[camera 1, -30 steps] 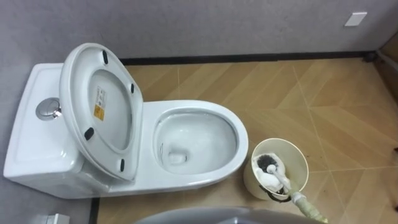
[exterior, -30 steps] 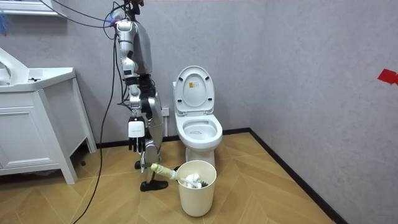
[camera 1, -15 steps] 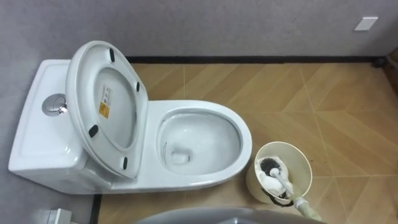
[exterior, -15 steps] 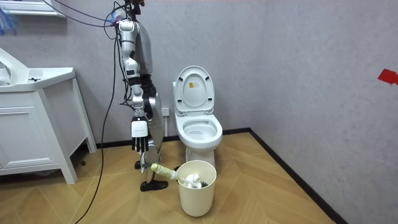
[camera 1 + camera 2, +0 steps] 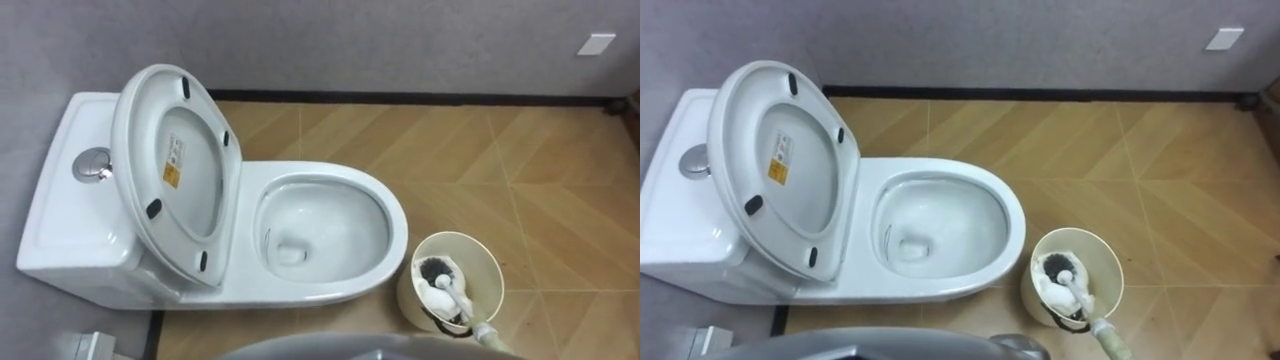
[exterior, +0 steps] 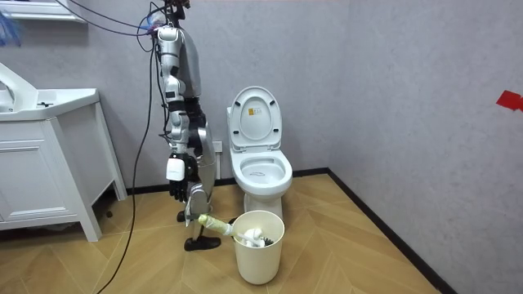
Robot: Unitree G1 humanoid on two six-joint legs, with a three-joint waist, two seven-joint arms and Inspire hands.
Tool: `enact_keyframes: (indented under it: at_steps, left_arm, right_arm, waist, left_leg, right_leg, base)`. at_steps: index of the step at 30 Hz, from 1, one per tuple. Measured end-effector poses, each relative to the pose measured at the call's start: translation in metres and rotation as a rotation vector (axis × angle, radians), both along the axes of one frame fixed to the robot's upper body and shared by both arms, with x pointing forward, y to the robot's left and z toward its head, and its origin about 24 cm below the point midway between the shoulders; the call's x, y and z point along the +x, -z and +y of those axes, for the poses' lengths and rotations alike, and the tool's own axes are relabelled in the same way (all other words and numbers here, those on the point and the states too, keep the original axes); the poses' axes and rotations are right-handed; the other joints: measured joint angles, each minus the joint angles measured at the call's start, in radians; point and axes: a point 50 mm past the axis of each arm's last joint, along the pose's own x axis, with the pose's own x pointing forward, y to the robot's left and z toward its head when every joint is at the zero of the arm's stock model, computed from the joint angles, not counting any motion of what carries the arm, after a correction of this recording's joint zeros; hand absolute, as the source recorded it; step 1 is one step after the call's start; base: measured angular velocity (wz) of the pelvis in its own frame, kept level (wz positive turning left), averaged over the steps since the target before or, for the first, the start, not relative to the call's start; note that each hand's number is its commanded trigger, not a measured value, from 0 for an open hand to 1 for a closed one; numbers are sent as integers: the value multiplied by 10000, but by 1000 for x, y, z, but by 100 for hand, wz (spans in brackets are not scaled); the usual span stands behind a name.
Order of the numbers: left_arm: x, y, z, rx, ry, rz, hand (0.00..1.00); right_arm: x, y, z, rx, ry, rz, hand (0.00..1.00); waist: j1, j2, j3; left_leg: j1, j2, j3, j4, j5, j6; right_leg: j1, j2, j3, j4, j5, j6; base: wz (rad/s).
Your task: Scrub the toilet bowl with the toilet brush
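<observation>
The white toilet (image 5: pixel 330 292) stands against the grey wall with its seat and lid (image 5: pixel 170 170) raised, and the bowl holds a little water. Right of the bowl, a cream bin (image 5: pixel 488 262) holds the toilet brush (image 5: pixel 447 290), dark bristle head down inside. Its pale handle sticks out over the rim (image 6: pixel 214 222). I stand beside the toilet at the room view's left, facing it. My right hand (image 6: pixel 176 178) hangs at my side with fingers relaxed, apart from the brush.
A silver flush button (image 5: pixel 92 165) sits on the tank. The bin (image 6: pixel 260 249) stands on the wooden floor in front of the toilet. A white vanity cabinet (image 6: pixel 41 171) is at the room view's left. A wall plate (image 5: pixel 597 44) is on the far wall.
The eye view has shifted slightly as the head camera moved. In the room view my right arm has swung a little. Toilet, bin and brush stay put.
</observation>
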Motion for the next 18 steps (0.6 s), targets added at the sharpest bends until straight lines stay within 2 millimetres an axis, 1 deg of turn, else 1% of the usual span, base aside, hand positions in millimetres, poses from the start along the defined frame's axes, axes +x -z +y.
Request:
enact_keyframes:
  at_steps: [1,3,7,8,9,10,12,14,15,18]
  left_arm:
    - [-1,0,1,20,-32,-19,0]
    - [-4,-1,2,100,-194,-72,0]
    - [-7,-3,6,225,-477,-180,0]
    - [-7,-3,7,275,-540,-252,0]
    - [-7,-4,7,302,-581,-308,0]
    - [-6,-4,9,339,-621,-405,0]
    - [-3,-5,11,431,-480,-584,0]
    - [0,-6,12,467,-346,-726,0]
    - [2,-6,12,483,-281,-812,0]
    - [11,-6,11,465,72,-1135,0]
  right_arm:
    - [0,0,0,-72,460,-127,0]
    - [2,-1,-4,-503,2119,-674,0]
    - [9,-5,-15,-1270,3780,-1307,0]
    - [14,-6,-19,-1508,4105,-1541,0]
    - [17,-6,-21,-1626,4205,-1673,0]
    - [25,-8,-25,-1850,4317,-1956,0]
    - [40,-12,-33,-2253,4475,-2557,0]
    - [52,-15,-38,-2513,4521,-2981,0]
    - [56,-17,-40,-2607,4442,-3105,0]
    - [85,-27,-49,-3200,3579,-4100,0]
  waist:
    - [12,-5,3]
    - [15,-9,3]
    - [-56,-5,1]
    - [-89,-17,-6]
    - [-123,-22,-10]
    - [-170,-44,-23]
    - [-198,-70,-19]
    - [-217,-101,-12]
    - [-206,-114,-10]
    - [-192,-123,2]
  left_leg:
    - [1,1,1,6,0,0]
    - [-6,2,14,5,-1,-1]
    - [-42,1,15,1,-1,-1]
    - [-70,-1,20,0,0,0]
    - [-95,-2,33,0,0,0]
    - [-154,-5,40,7,3,3]
    - [-160,-4,91,43,6,2]
    - [-165,-13,119,134,6,2]
    - [-167,-14,123,149,6,2]
    - [-258,-24,168,152,5,2]
  right_leg:
    - [-18,2,-1,-2,0,0]
    - [-72,2,-19,-14,0,0]
    - [-101,2,-14,-23,0,-1]
    - [-153,2,-7,1,0,0]
    - [-203,2,2,32,0,0]
    - [-230,2,12,42,1,-1]
    - [-235,5,34,69,1,-2]
    - [-239,-5,61,60,1,-1]
    - [-247,-8,60,58,1,-1]
    - [-424,0,138,44,0,1]
  base:
    - [0]
    - [0]
    - [0]
    - [0]
    - [-4]
    - [-5]
    - [-6]
    - [-5]
    - [-5]
    - [-8]
